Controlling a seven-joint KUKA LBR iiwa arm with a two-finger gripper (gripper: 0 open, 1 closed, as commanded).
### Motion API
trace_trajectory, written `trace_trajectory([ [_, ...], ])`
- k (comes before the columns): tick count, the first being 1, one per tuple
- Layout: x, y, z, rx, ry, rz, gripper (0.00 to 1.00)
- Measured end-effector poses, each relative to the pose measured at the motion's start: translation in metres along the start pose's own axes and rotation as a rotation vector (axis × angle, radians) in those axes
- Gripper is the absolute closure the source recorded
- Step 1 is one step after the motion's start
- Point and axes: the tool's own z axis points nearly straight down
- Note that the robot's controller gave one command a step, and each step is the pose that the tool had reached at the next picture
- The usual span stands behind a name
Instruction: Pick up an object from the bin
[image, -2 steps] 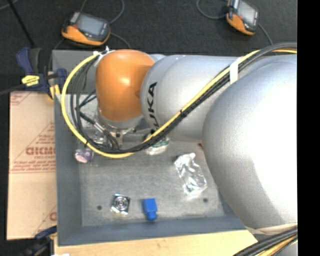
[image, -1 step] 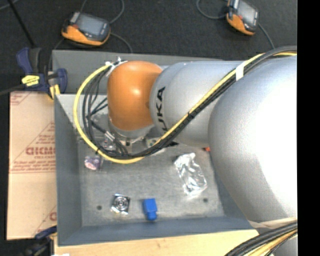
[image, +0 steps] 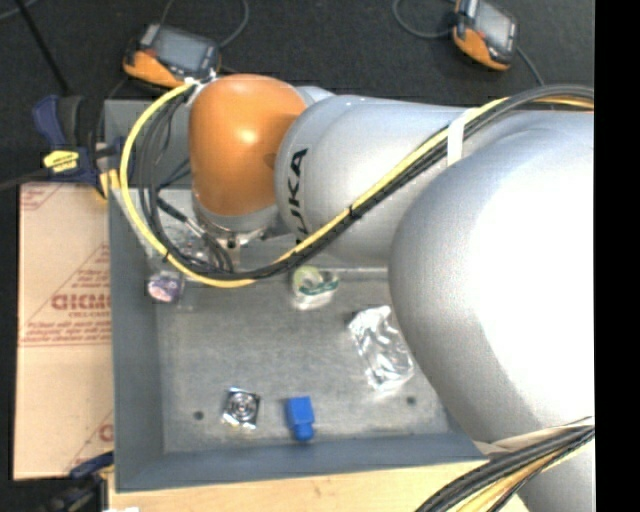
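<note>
My gripper (image: 221, 244) hangs under the orange wrist cover, over the bin's far left part, largely hidden by the cover and cables. A small purple and white thing (image: 165, 289) lies just to its lower left, by the left wall. To the gripper's right, near the middle of the bin, sits a small round white thing with a green edge (image: 315, 284). I see nothing held in the gripper.
A crumpled shiny clear wrapper (image: 380, 348) lies at the right, partly under the arm. Near the front wall sit a small silver foil piece (image: 240, 408) and a blue block (image: 299, 418). The big arm covers the bin's right and far side.
</note>
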Motion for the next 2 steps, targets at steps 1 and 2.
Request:
trace_trajectory([
  [1, -0.0021, -0.0176, -0.0151, 0.001, 0.0, 0.027, 1.0],
  [2, -0.01, -0.0164, -0.0187, 0.001, 0.0, 0.03, 1.0],
])
